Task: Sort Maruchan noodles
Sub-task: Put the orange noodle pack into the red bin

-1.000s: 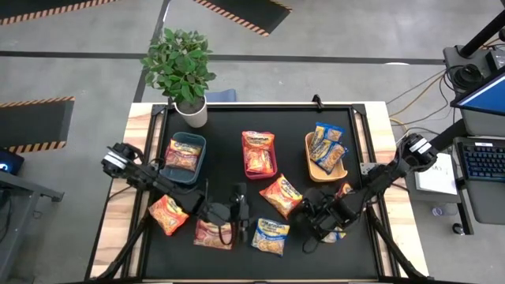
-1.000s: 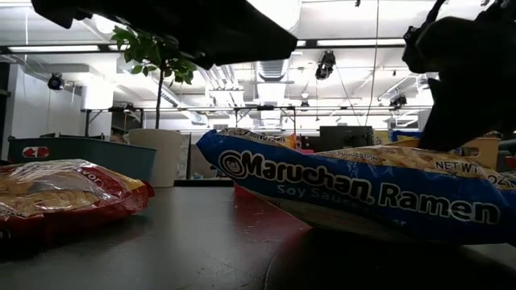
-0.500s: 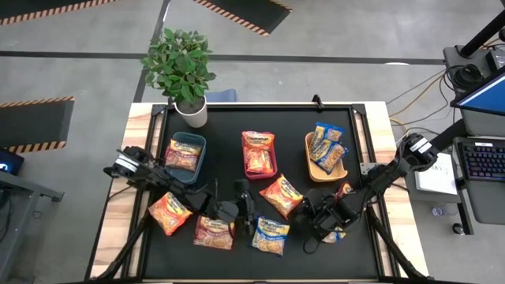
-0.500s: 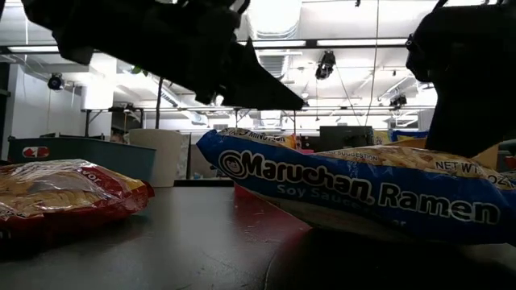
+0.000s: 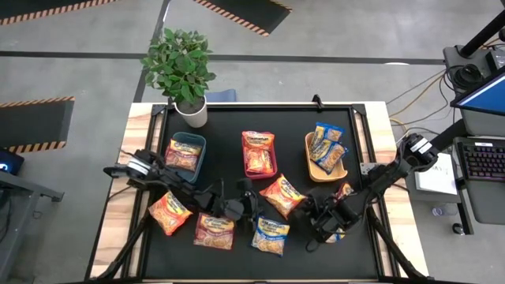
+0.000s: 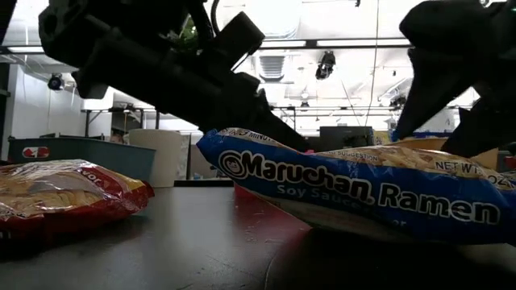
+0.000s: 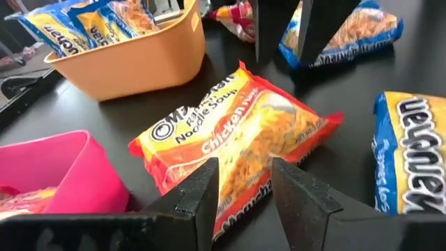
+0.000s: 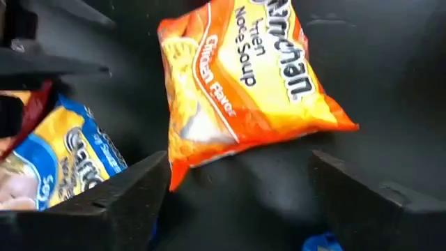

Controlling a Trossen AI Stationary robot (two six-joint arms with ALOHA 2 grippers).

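Observation:
Loose Maruchan noodle packets lie flat on the black mat: an orange chicken packet (image 5: 280, 195) in the middle, a blue one (image 5: 271, 235) nearer the front, two red-orange ones (image 5: 213, 230) (image 5: 168, 213) to the left, and another blue one (image 5: 335, 234) under my right arm. My left gripper (image 5: 249, 204) stands open just left of the orange packet (image 7: 237, 132), fingertips at its near edge. My right gripper (image 5: 314, 214) stands wide open just right of that packet (image 8: 244, 90), with nothing between its fingers.
At the back stand a teal bin (image 5: 183, 155), a red bin (image 5: 259, 154) and a tan bin (image 5: 326, 155), each holding packets. A potted plant (image 5: 185, 71) stands at the back left corner. One more packet (image 5: 345, 189) lies near the tan bin.
My left gripper has moved toward the table's right edge, up to the orange packet. My right gripper has stayed in place and opened wide. The packets have not moved.

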